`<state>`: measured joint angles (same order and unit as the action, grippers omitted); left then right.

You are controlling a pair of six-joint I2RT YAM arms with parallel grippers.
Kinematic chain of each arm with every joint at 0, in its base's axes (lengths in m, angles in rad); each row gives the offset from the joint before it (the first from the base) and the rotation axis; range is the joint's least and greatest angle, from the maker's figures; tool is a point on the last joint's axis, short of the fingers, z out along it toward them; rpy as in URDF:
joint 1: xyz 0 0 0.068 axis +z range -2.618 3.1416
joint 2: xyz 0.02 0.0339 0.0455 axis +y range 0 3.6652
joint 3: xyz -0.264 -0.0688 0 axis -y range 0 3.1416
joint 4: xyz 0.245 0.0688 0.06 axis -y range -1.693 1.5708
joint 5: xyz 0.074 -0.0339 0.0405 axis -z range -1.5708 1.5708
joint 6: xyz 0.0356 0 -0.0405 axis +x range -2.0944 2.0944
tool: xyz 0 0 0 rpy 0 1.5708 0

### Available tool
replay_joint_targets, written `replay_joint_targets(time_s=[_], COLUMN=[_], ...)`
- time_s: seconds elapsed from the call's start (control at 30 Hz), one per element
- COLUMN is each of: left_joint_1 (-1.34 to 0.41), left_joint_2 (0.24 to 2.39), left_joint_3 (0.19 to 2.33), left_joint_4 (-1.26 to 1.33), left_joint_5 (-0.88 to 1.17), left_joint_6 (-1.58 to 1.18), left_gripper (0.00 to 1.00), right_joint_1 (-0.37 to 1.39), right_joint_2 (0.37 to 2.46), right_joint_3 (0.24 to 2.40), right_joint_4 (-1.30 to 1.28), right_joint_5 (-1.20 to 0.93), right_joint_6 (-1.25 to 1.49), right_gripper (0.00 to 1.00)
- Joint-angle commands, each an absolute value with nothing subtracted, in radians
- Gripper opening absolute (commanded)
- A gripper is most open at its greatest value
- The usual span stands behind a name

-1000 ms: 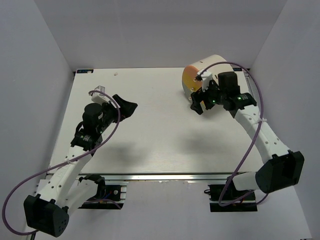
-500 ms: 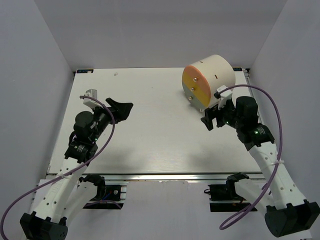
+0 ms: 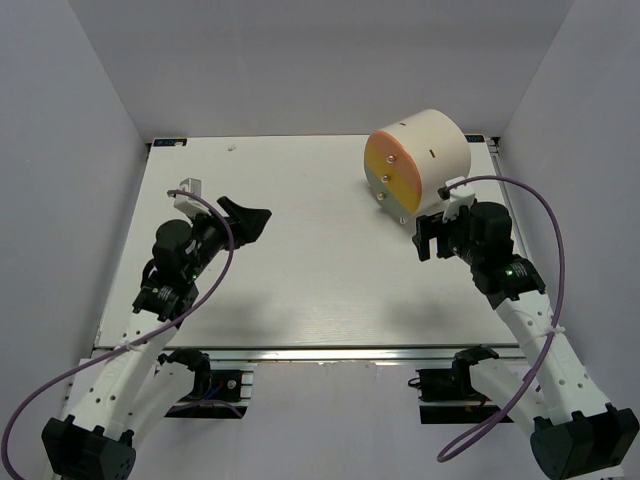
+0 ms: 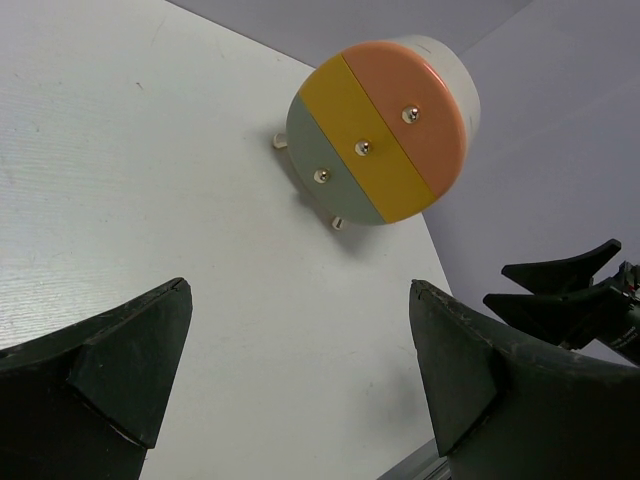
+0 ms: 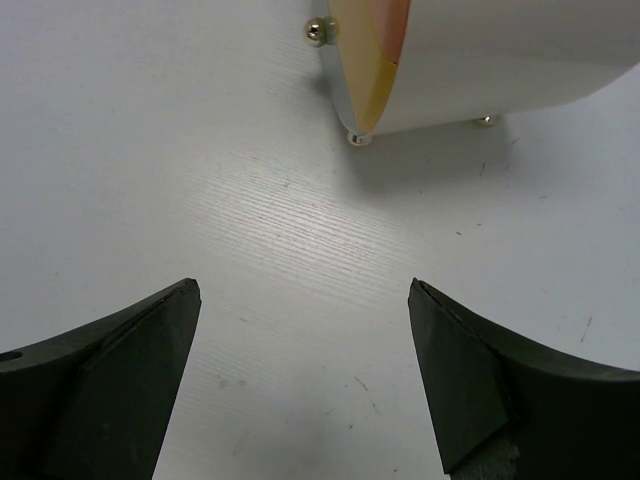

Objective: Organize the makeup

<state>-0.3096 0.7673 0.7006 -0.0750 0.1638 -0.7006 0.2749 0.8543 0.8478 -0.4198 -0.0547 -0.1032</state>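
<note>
1. Makeup: found none in any view; no tube, compact or disc on the bare table. Judged possibly shut away inside the cream cylinder; cannot confirm.
2. Cream cylinder: lying on its side on small metal feet at the far right of the table. Orange, yellow and grey drawer fronts all flush and closed, each bearing a small knob, facing toward the left arm.
3. Right gripper: near the cylinder's front, not touching. Fingers spread wide, gripping nothing.
4. Left gripper: well apart, over the left of the table, pointed across at the drawer fronts. Likewise spread wide and empty.
5. Step in hand: judged either not begun or already finished, with nothing loose and every drawer closed; cannot tell which. If drawers are to be opened, calls for a fine pinch on one small knob, with the other claw steadying the cylinder against sliding on its feet.
6. Surface and room: white, matt, faintly grained table with light scuffs; metal rail along the near edge; plain pale grey walls on three sides.
</note>
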Motion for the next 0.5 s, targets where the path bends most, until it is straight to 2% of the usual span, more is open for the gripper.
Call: replay_joint_targets(time_s=[0.0, 0.2, 0.47], left_joint_1=[-0.305, -0.305, -0.305], left_joint_2=[0.739, 0.729, 0.703], left_joint_3=[0.695, 0.686, 0.689], left_joint_4=[-0.081, -0.104, -0.127], left_joint_5=[0.173, 0.170, 0.158], left_joint_6=[-0.699, -0.692, -0.687], left_gripper=[0.98, 0.98, 0.98], right_joint_1=[0.268, 0.256, 0.245], right_joint_2=[0.833, 0.812, 0.795], right_joint_3=[0.844, 0.821, 0.805], right_joint_4=[-0.376, -0.356, -0.347], right_joint_5=[0.046, 0.146, 0.149], right_joint_6=[-0.077, -0.078, -0.077], right_gripper=[0.89, 0.89, 0.89])
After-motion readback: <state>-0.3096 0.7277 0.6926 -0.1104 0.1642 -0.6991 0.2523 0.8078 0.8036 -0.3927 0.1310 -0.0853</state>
